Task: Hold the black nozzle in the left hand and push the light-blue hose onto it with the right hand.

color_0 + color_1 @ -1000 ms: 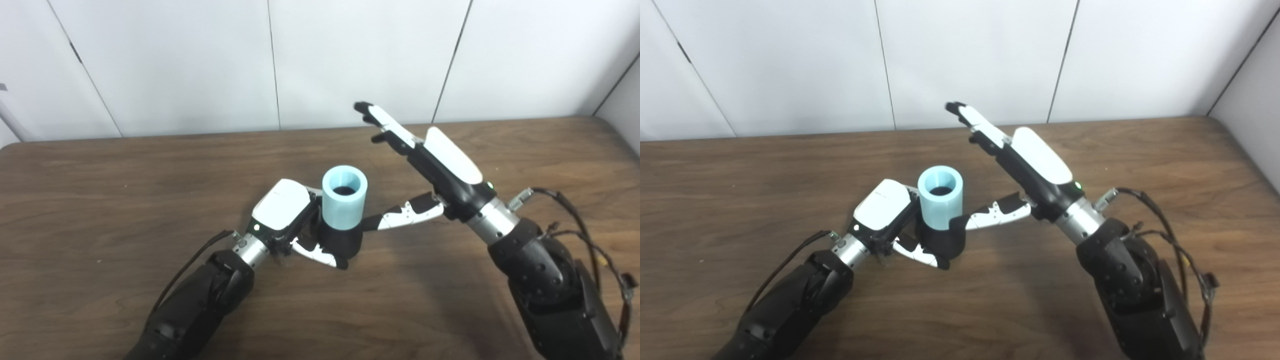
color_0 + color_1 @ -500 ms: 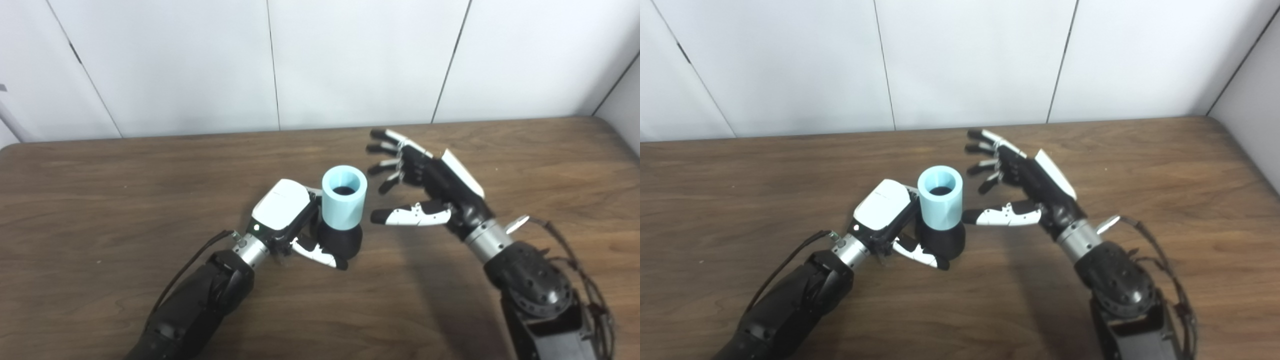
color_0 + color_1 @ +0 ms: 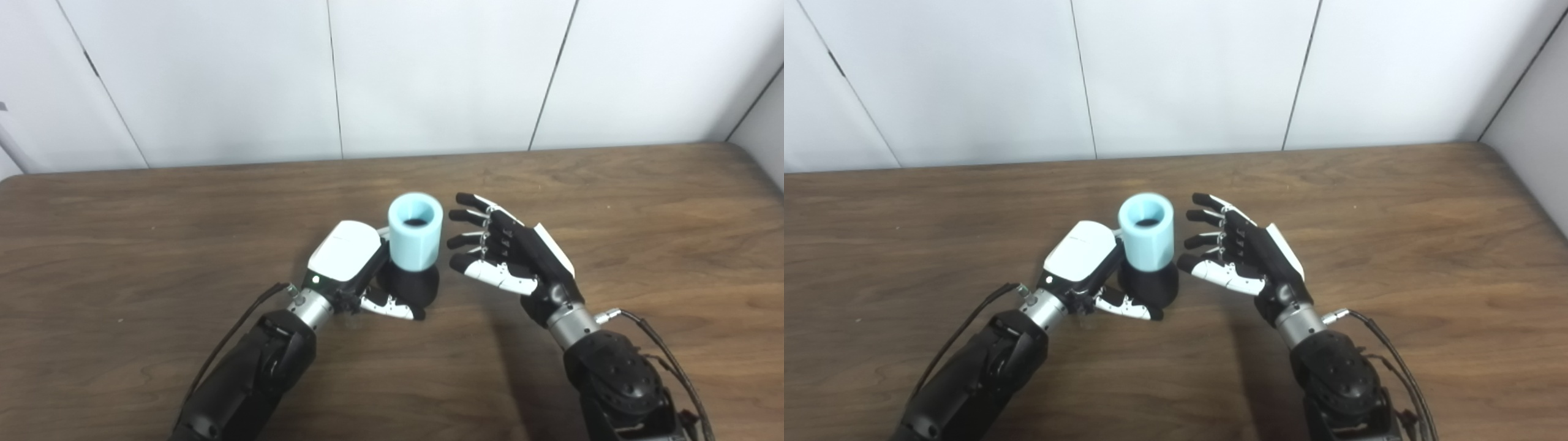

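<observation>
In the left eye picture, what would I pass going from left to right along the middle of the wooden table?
The robot's white-backed left hand shut on the black nozzle, then the light-blue hose standing upright on the black nozzle, then the open black-and-white right hand, apart from the hose.

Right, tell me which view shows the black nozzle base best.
The left eye view: the black rounded nozzle shows slightly more of its flared base under the light-blue cylindrical hose. The right eye view shows the same base, with the left hand covering a little more.
</observation>
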Robot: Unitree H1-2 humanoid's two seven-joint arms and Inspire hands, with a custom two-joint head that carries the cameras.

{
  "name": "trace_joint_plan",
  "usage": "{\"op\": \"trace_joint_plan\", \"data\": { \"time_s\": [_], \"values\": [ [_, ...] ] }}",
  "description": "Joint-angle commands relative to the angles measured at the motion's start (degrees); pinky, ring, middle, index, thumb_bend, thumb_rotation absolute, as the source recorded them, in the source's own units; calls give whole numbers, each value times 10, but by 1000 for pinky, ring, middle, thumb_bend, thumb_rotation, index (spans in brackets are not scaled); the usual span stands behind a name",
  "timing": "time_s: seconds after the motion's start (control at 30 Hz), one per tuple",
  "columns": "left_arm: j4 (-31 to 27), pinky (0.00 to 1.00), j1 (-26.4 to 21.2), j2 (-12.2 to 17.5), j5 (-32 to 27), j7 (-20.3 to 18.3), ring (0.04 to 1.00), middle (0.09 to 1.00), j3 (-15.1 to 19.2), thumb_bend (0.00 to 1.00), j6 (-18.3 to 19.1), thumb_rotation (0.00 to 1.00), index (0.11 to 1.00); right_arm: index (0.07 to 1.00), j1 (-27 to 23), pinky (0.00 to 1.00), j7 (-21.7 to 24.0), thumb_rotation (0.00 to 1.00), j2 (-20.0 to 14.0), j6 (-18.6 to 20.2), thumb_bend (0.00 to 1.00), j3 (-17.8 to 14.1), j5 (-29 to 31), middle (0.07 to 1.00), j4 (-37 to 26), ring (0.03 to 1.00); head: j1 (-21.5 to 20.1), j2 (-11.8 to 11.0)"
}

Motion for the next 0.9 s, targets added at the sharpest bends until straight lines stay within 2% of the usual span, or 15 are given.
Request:
{"op": "trace_joint_plan", "data": {
  "time_s": [0.0,0.07,0.13,0.23,0.5,0.57,0.63,0.73,0.77,0.8,0.83,0.87],
  "values": [
    [14,917,38,17,-29,-70,996,999,19,1000,62,392,999,841,-17,479,-15,368,1,-26,660,-10,9,806,-10,645,0,1],
    [-3,918,45,9,-84,-80,999,1000,54,1000,70,396,1000,839,-17,482,-25,345,9,-27,644,-15,14,803,-4,642,0,1],
    [-18,846,53,-1,-144,-88,985,1000,93,964,75,370,1000,839,-17,490,-35,306,16,-27,619,-19,19,811,1,647,0,1],
    [-27,787,60,-8,-191,-89,935,977,127,909,70,316,1000,846,-18,495,-43,291,22,-29,616,-21,24,816,10,661,0,1],
    [-46,738,77,-1,-214,-101,865,913,149,843,71,212,966,834,-16,482,-58,277,32,-40,648,-25,31,793,26,653,2,3],
    [-51,729,84,-8,-239,-101,854,905,164,830,76,174,940,833,-16,482,-61,274,34,-42,647,-26,32,795,27,655,3,3],
    [-59,659,95,-27,-290,-98,788,851,194,773,79,97,866,833,-16,491,-65,256,39,-42,651,-32,43,805,27,663,3,3],
    [-94,508,112,-67,-377,-93,613,698,251,638,127,20,726,824,-18,493,-72,250,45,-42,633,-39,55,806,28,660,3,3],
    [-111,462,116,-83,-406,-90,569,659,271,607,152,10,690,817,-19,490,-76,243,47,-43,612,-41,56,800,29,654,7,3],
    [-127,426,120,-98,-443,-90,533,623,292,556,178,32,596,805,-19,484,-80,232,49,-46,592,-42,55,791,30,644,7,3],
    [-143,388,123,-114,-486,-93,497,535,314,531,206,13,544,791,-20,480,-84,222,49,-51,573,-42,52,776,34,631,7,3],
    [-158,373,126,-128,-527,-96,479,502,334,522,230,6,531,781,-20,478,-88,217,50,-56,562,-43,50,761,37,622,7,3]
  ]
}}
